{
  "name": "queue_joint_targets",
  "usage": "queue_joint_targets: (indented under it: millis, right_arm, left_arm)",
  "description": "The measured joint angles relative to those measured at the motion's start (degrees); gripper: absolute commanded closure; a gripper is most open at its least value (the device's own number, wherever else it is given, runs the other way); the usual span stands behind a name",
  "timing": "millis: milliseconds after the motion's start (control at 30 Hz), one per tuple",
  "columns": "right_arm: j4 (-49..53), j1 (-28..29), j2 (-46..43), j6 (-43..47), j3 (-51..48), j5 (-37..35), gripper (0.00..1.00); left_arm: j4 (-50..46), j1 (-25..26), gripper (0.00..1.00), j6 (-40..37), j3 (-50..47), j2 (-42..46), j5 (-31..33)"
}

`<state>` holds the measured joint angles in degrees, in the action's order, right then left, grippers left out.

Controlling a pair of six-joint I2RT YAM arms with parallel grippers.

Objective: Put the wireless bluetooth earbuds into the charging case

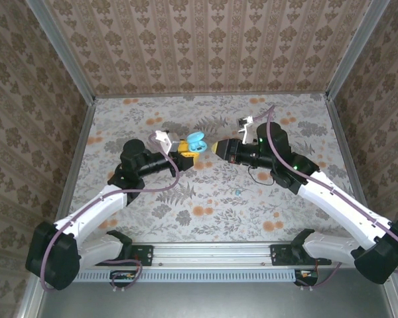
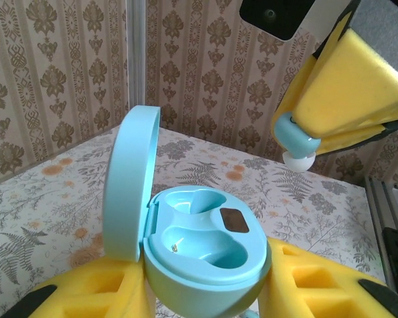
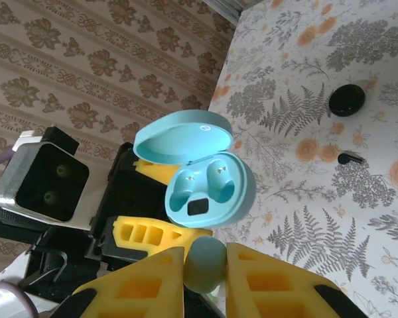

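Firstly, on the left side, the left gripper (image 1: 185,151) is clenched on the lower shell of the charging case (image 2: 209,258). Its yellow foam pads press both flanks, and the lid (image 2: 129,189) stands open and upright. The case seems lifted well off the counter (image 1: 205,218). The two wells (image 2: 209,242) look empty, with a dark patch (image 2: 233,220) beside them. The shell is smooth, rounded plastic, so I judge it light and stiff but slippery. The soft foam at its widest part is a sensible hold, and the thin hinge should not receive any load. To the right, near the case but apart from it, the right gripper (image 3: 205,285) is closed on an earbud (image 2: 297,140), pale blue-green with a white soft tip showing past the pads. It is very small and light, probably easy to twist or drop, so it is better pinched on the hard body. Down on the counter lie a flat black disc (image 3: 347,99) and a small dark piece (image 3: 351,159); I cannot tell whether that is the other earbud.
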<state>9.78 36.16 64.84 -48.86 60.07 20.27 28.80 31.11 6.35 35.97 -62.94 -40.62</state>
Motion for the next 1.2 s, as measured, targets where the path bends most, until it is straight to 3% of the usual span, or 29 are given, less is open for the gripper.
queue_joint_targets:
  millis: [667,1200]
  right_arm:
    - [3.6,5.5,9.9,5.5,11.6,1.2,0.81]
    - [5.7,6.5,12.0,8.3,12.5,-0.4,0.81]
  left_arm:
    - [0.4,0.7,0.63,-0.6,0.0,-0.3,0.4]
    - [0.0,0.7,0.63,-0.6,0.0,-0.3,0.6]
